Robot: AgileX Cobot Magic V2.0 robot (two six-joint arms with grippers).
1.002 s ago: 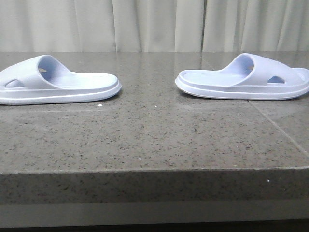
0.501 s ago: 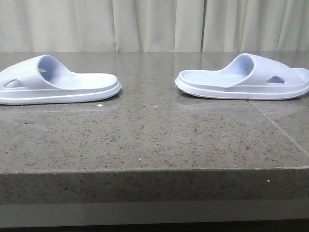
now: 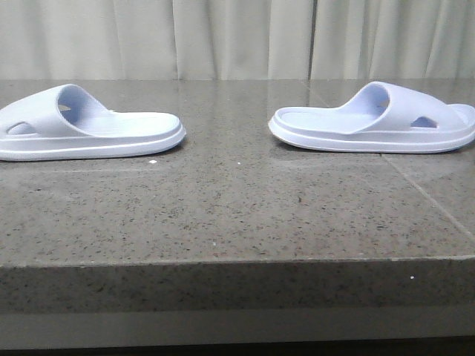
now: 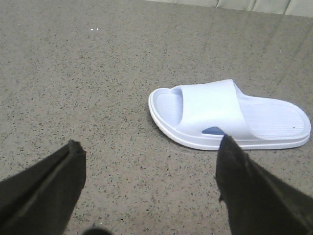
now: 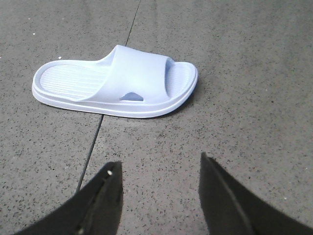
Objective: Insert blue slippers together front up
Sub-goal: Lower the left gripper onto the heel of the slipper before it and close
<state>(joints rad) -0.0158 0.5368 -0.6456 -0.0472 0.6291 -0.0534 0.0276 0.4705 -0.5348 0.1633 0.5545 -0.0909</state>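
Two pale blue slippers lie sole-down on the speckled stone table (image 3: 237, 215), heels facing each other. In the front view one slipper (image 3: 82, 126) is at the left and the other slipper (image 3: 378, 122) at the right, a wide gap between them. Neither arm shows in the front view. The left wrist view shows the left slipper (image 4: 230, 115) ahead of my left gripper (image 4: 151, 147), which is open and empty above the table. In the right wrist view, the right slipper (image 5: 117, 81) lies beyond my right gripper (image 5: 159, 164), also open and empty.
Pale curtains (image 3: 237, 37) hang behind the table. The table's front edge (image 3: 237, 259) runs across the front view. A thin seam (image 5: 93, 142) in the stone passes under the right slipper.
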